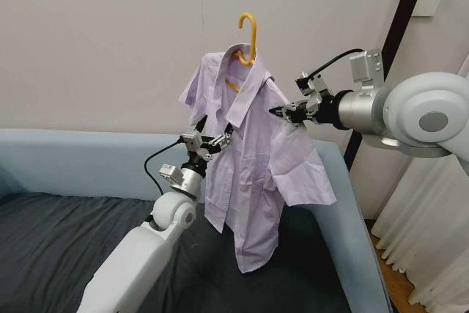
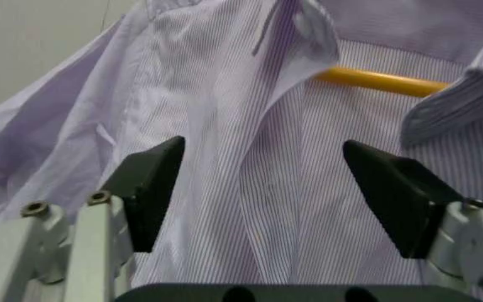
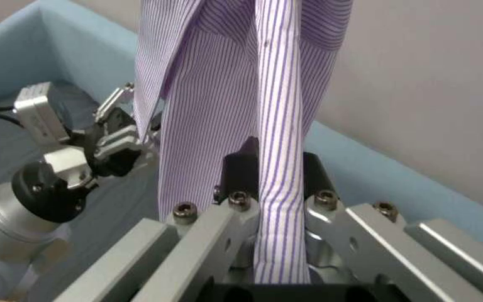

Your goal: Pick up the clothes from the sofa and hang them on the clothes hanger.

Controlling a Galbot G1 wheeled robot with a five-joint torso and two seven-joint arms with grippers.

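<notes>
The pale blue sofa (image 1: 66, 153) runs across the lower half of the head view, its dark seat cushion (image 1: 58, 247) bare beneath the arms. The lilac striped shirt (image 1: 249, 144) is off that seat and up in the air against the wall. Its collar sits over the yellow hanger (image 1: 248, 31) and its hem hangs clear above the cushion.

The hanger's hook stands free above the collar and catches on nothing visible. The garment's weight therefore seems to be carried from the side. The right tool (image 1: 282, 112) reaches in from the right at shoulder height, its fingers pressed together on a fold of the striped cloth. The right wrist view shows the fabric pinched between the two pads. This grip at the shoulder probably keeps shirt and hanger lifted as one.

The left tool (image 1: 212, 139) comes up from below at the shirt's front edge, lower than the collar. Its fingers are spread wide with striped cloth lying across the gap, and the hanger's bar shows beyond. Whether the pads touch the fabric cannot be told. It looks placed to steady or gather the front panel.
</notes>
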